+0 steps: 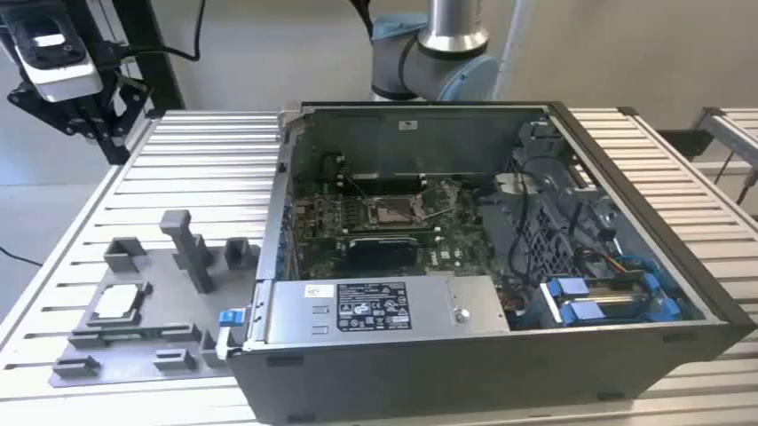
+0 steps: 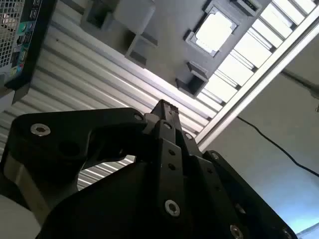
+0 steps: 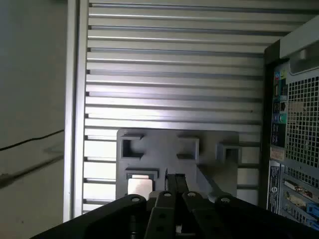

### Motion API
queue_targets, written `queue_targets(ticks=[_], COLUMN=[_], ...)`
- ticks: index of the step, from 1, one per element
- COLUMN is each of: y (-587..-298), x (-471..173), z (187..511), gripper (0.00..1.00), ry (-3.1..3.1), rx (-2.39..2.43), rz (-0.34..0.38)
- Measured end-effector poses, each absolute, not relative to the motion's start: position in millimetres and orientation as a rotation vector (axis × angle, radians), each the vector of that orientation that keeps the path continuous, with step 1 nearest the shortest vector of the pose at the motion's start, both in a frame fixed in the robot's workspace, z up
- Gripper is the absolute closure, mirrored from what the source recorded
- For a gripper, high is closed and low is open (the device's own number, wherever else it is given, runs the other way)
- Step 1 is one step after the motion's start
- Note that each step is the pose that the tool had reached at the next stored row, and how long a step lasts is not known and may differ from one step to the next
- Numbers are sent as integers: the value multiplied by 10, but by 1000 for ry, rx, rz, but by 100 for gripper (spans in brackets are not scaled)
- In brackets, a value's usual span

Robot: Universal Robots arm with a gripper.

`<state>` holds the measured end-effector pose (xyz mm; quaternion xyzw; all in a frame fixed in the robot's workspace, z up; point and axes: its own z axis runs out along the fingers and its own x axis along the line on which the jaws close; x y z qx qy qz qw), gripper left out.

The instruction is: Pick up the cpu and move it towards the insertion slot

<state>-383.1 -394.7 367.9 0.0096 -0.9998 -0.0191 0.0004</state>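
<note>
One edge of the cpu [image 3: 139, 185] hides behind the gripper [image 3: 175, 177].

Black gripper [image 2: 166, 105] close up, fingertips pressed together — ribbed metal table [image 2: 89, 69] beyond, pale square cpu [image 2: 214, 31] seated in a grey tray [image 2: 167, 22], well apart from the gripper

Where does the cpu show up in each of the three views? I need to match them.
Exterior view: cpu lies in the grey tray, on the exterior view's left, outside the case.
Second wrist view: cpu in its tray pocket, beyond the gripper.
First wrist view: cpu in the tray, close beside the gripper.
Shared landmark: the tray.
</note>
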Motion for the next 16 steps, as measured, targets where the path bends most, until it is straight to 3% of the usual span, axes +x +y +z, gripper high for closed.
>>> queue_targets(ticks=[16], y=[-3948], x=[-3865], z=[3676], gripper=[100], ry=[-3140], rx=[30], rz=[-60])
